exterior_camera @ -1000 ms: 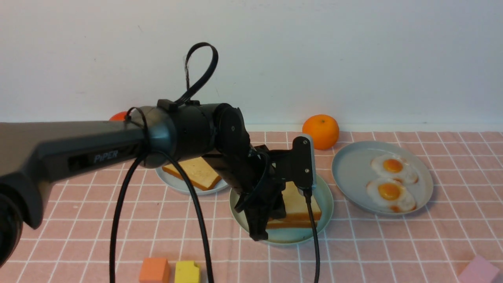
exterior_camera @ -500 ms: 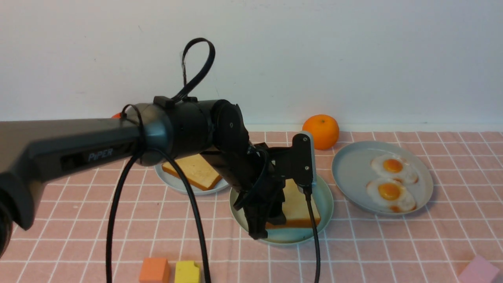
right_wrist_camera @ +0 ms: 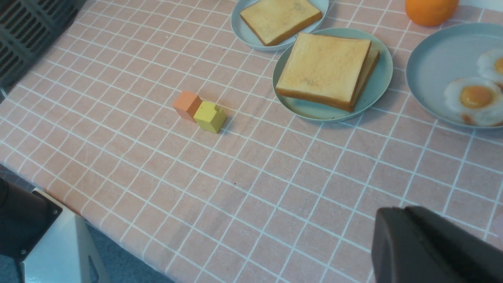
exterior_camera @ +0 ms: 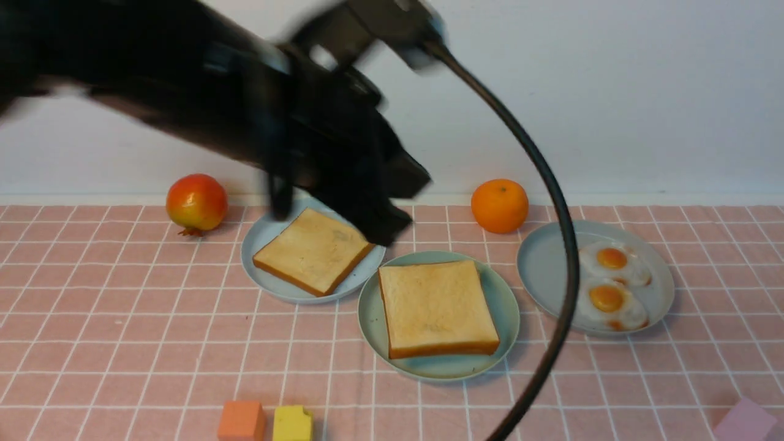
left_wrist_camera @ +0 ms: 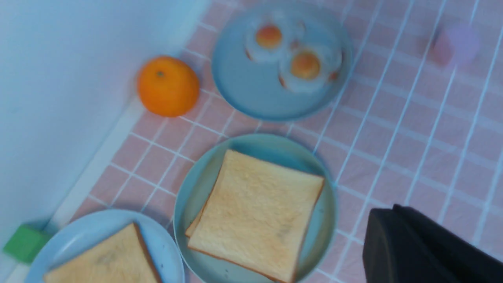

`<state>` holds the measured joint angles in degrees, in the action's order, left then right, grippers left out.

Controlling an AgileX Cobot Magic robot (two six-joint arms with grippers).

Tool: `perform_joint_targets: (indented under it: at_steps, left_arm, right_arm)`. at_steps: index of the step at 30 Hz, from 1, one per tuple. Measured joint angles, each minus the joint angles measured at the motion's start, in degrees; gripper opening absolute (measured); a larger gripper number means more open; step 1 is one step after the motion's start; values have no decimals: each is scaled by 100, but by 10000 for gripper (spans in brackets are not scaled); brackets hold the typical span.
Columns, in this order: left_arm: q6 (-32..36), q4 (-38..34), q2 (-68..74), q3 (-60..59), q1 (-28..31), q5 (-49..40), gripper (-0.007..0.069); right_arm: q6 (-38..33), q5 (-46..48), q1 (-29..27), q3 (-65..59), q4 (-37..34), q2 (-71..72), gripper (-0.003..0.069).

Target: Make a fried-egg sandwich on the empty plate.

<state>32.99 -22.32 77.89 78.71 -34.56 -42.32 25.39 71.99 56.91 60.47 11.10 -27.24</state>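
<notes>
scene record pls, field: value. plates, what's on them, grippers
green plate: centre; two toast slices stacked, no egg visible between them
left plate: one toast slice
right plate: two fried eggs
left gripper: shut, in the air, blurred
right gripper: off the plates, jaw state unclear

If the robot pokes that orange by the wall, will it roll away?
Probably yes: the orange looks round, so a push would likely roll it. The wall just behind it might stop it that way. Its skin looks smooth, so it may slip from a pinch.
</notes>
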Motion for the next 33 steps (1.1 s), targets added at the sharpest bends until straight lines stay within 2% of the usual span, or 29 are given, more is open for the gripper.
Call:
perform_joint_targets:
  at_steps: [1, 2, 5, 6, 7, 8, 9, 10, 11, 13, 14, 15, 23, 33]
  left_arm:
    - [-351, -41, -838, -597, 4, 47, 12]
    - [-424, -125, -1137, -801, 9, 70, 12]
    - [-480, -381, -1805, -1479, 6, 233, 12]
    - [-462, -620, -2495, -2304, 6, 587, 12]
    - [-462, -644, -2574, -2304, 6, 587, 12]
    - [-403, -781, -3154, -2974, 6, 980, 12]
    - [-403, -797, -3324, -3057, 6, 1035, 12]
    - [-383, -959, -4111, -3788, 6, 1633, 12]
    - [-377, -959, -4198, -3867, 6, 1702, 12]
    - [-364, -1123, -5270, -4852, 6, 2572, 12]
    - [-364, -1128, -5341, -4852, 6, 2572, 12]
    - [-364, -1155, -5831, -5357, 6, 2912, 12]
    - [-364, -1302, -6943, -6366, 6, 3821, 12]
    - [-364, -1314, -6973, -6490, 6, 3451, 12]
  right_arm:
    - [0, 0, 0, 0, -27, 0, 63]
    - [0, 0, 0, 0, -33, 0, 63]
    - [0, 0, 0, 0, -38, 0, 63]
    - [0, 0, 0, 0, -38, 0, 63]
    - [0, 0, 0, 0, -38, 0, 63]
    - [0, 0, 0, 0, -24, 0, 59]
    - [0, 0, 0, 0, -23, 0, 57]
    - [0, 0, 0, 0, -20, 0, 36]
    - [0, 0, 0, 0, -20, 0, 36]
    - [0, 0, 0, 0, 32, 0, 1]
    - [0, 0, 0, 0, 32, 0, 1]
    - [0, 0, 0, 0, 54, 0, -5]
    - [0, 0, 0, 0, 88, 0, -6]
    - [0, 0, 0, 0, 82, 0, -6]
